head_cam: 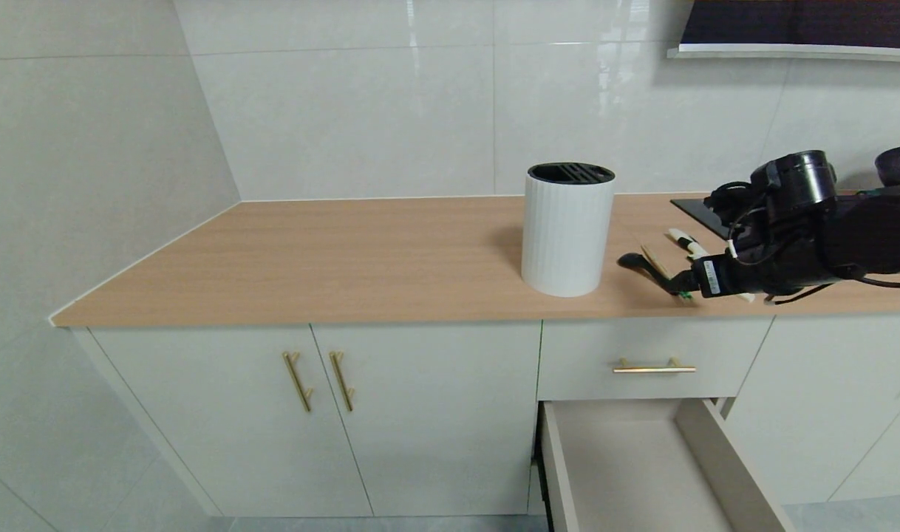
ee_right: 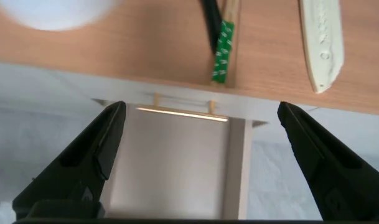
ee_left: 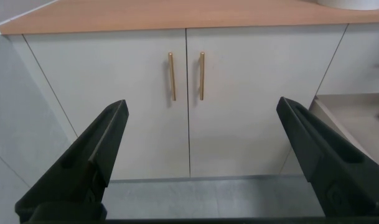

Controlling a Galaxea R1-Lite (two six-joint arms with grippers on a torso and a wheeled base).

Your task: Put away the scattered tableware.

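1. The relation that matters: the scattered tableware lies just beyond the right claw [ee_right: 201, 177], on its far side. That claw hovers at the near edge of the worktop [head_cam: 346, 258], with the open drawer [head_cam: 627, 465] below it.
2. Its fingers are wide apart and grip nothing (the wrist view shows bare space between them).
3. The pieces lie on the worktop, right of the white holder [head_cam: 568, 230] and close together. From left to right they are a black spoon [head_cam: 632, 260], a pair of chopsticks [ee_right: 225, 37] with a green tag on the near end, and a white-handled utensil [ee_right: 322, 43].
4. Their long axes run roughly near-to-far, slanting left as they go far. The handle ends point at the near edge, and so at your claw.
5. The tagged chopstick end and the black spoon handle beside it line up roughly with the gap between the fingers. The white handle lies further right and is nearer one finger than the gap.
6. The right arm is plainly the nearer one. The left claw [ee_left: 201, 168], its fingers also spread and holding nothing, sits low in front of the cabinet doors [ee_left: 257, 93], well apart from the tableware.
7. My judgement: you would need to go forward along those axes to close on a handle end. The spoon handle and chopsticks lie nearly touching, so you risk catching both (or nudging one aside).
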